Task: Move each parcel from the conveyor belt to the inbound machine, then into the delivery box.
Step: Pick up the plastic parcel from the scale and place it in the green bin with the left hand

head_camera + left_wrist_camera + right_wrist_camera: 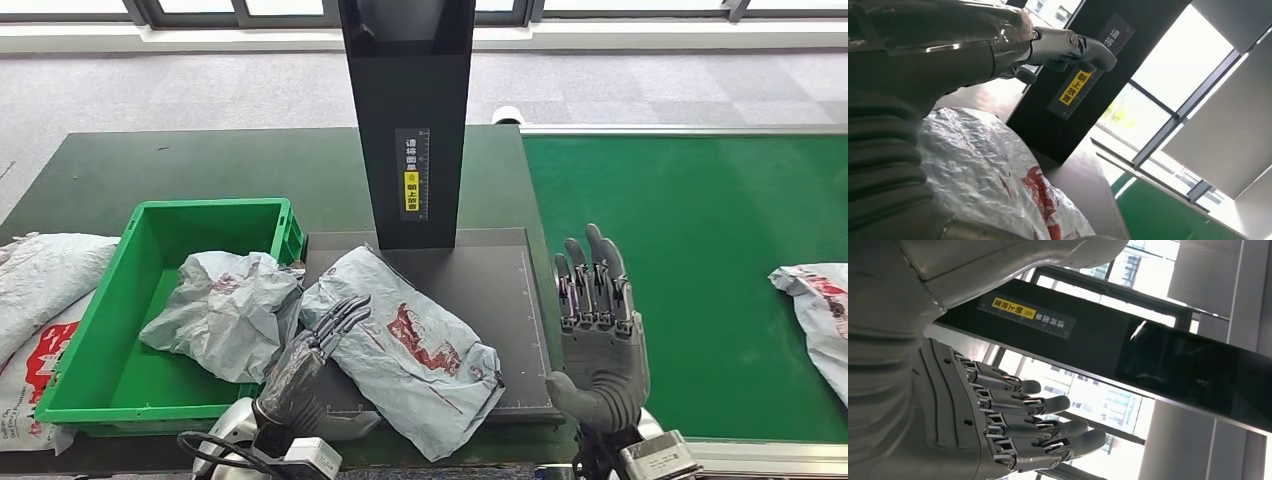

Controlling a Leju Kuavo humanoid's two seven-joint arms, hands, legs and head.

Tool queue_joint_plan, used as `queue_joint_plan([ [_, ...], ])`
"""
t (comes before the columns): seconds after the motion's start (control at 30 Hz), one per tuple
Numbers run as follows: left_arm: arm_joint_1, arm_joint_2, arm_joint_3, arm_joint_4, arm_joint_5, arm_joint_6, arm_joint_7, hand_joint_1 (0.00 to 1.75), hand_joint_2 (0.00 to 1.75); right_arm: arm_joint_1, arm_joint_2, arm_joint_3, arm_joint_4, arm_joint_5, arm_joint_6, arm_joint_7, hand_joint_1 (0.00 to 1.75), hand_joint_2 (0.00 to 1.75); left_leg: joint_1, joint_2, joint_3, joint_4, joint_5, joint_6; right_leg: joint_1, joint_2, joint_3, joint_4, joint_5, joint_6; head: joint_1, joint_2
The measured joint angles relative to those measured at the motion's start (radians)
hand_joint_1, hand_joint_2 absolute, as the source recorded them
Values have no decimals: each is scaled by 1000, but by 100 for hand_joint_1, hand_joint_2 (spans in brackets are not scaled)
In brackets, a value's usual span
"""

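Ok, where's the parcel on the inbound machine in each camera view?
Head view: parcel lies low centre on the scan plate, left hand at its edge.
Left wrist view: parcel lower left.
Right wrist view: not in it.
Shared landmark: yellow label.

Belt parcel [815, 320] — cut off by the right edge.

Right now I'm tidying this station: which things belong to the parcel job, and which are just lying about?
Job:
parcel on the scanner plate
parcel on the conveyor
inbound machine
green box
parcel in the box

Lying about:
bags left of the box
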Motion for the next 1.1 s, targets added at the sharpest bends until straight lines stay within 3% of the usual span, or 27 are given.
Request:
queue_joint_plan([
  [0.7, -18, 24, -75, 86, 11, -14, 7, 0, 175, -18, -9, 0, 3, -13, 2, 0, 0, 175, 0, 0, 0, 0, 0, 0, 0, 0, 0, 0, 0, 0, 0, 0],
  [0.87, -90, 10, -108, 238, -38, -7, 48, 0, 175, -32, -10, 0, 13, -10, 0, 1, 0, 175, 0, 0, 0, 0, 0, 0, 0, -1, 0, 0, 0, 0, 0, 0],
  [1.1, -248, -52, -114, 530, -39, 35, 58, 0, 175, -33, -10, 0, 15, -6, -5, 1, 0, 175, 0, -1, 0, 0, 1, 0, 0, -2, 1, 0, 1, 0, 0, 0],
])
